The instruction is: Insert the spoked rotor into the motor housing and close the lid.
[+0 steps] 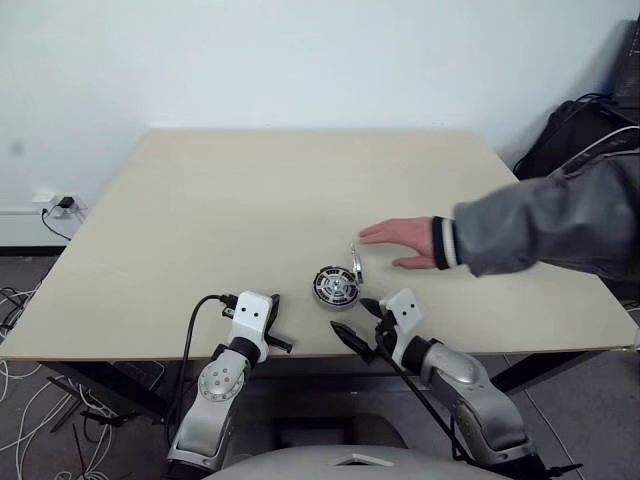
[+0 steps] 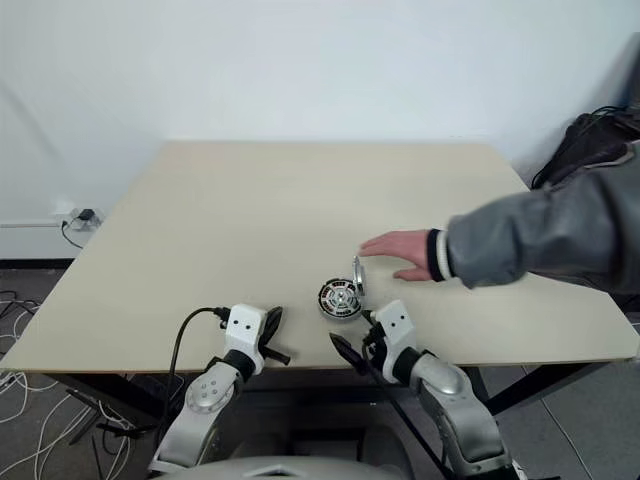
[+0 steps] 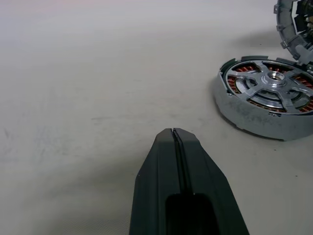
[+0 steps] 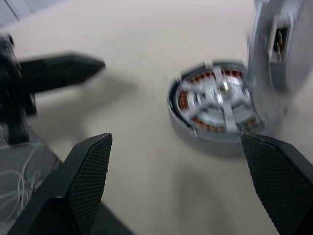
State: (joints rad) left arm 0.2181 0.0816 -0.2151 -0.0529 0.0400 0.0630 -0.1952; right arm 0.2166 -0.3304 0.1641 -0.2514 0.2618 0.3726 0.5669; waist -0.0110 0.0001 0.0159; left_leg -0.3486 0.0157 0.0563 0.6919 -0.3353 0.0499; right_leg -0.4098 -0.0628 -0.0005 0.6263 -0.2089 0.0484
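Two risks noted: lid (image 1: 356, 265), standing on edge just beside the motor housing (image 1: 335, 287) near the table's (image 1: 200, 220) front edge, could topple or roll if nudged; a person's hand (image 1: 405, 241) rests close behind it. Spoked rotor (image 3: 272, 88) already sits inside the housing, copper windings visible between spokes. Left gripper (image 1: 280, 336) fingers pressed together, empty; right gripper (image 1: 357, 322) fingers wide apart, empty.

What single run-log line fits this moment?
silvery spoked rotor: seated in copper-wound housing | ribbed grey lid: standing on edge | left gripper: shut | right gripper: open
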